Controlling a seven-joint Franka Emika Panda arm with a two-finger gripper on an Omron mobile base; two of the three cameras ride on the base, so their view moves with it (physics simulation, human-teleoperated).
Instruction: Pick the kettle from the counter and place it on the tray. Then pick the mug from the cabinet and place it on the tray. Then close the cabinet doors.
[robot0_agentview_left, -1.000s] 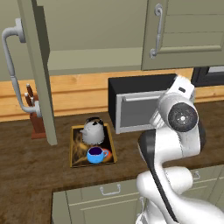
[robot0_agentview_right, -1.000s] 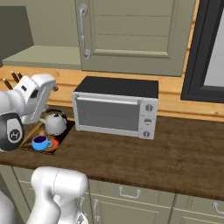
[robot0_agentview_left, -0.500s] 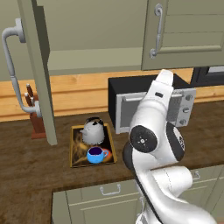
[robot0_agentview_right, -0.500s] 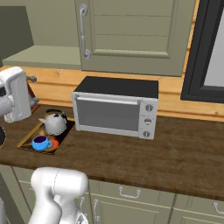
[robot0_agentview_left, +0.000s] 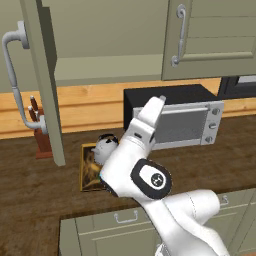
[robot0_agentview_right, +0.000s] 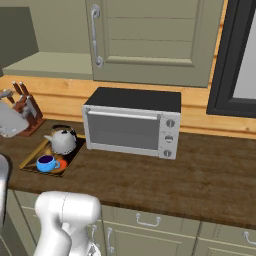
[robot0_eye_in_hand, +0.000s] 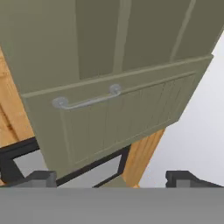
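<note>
Arm swung left, tool (robot0_eye_in_hand: 112, 177) open, facing cabinet door (robot0_eye_in_hand: 109, 113)

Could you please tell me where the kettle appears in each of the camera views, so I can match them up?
Left base view: the kettle sits left of centre on the tray, partly behind the arm.
Right base view: the kettle is at the left, at the tray's far end.
Hand view: not in it.
Shared landmark: the microwave, just right of the kettle.
</note>
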